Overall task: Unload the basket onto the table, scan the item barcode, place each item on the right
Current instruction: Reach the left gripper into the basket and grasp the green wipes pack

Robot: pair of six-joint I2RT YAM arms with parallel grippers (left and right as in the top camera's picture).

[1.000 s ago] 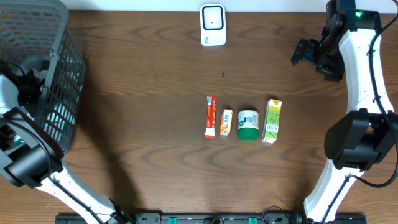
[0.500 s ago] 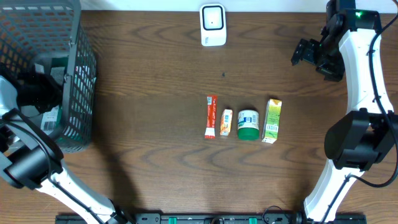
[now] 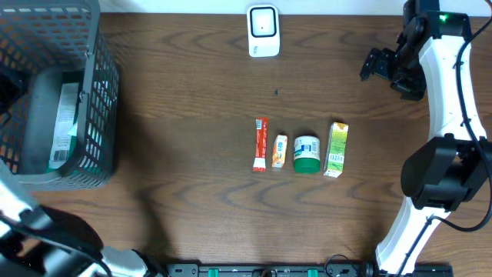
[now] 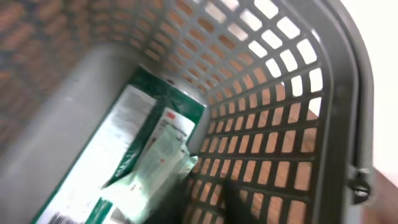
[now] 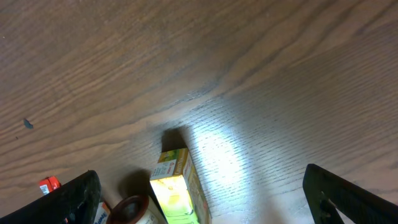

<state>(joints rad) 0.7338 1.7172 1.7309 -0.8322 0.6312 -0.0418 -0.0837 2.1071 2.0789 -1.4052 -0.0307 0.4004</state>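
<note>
Four items lie in a row mid-table: a red sachet [image 3: 260,144], a small orange packet [image 3: 280,151], a green-lidded jar [image 3: 306,154] and a yellow-green carton [image 3: 336,149]. The white scanner [image 3: 263,31] stands at the back edge. My right gripper [image 3: 377,65] hangs high at the back right, open and empty; its wrist view looks down on the carton [image 5: 177,193] between wide-spread fingers [image 5: 78,199]. The left wrist view is blurred and looks into the grey basket [image 4: 348,93], where a green-and-white packet [image 4: 124,162] lies. Two dark fingertips [image 4: 231,202] of the left gripper show.
The grey mesh basket [image 3: 100,100] stands upright at the left edge of the table, with the packet [image 3: 65,123] flat inside it. The right arm [image 3: 453,100] runs along the right edge. Brown wood surrounds the row of items.
The basket has swung from a tilt at the left edge to standing flat further right. The left arm has risen. The right arm has not moved.
</note>
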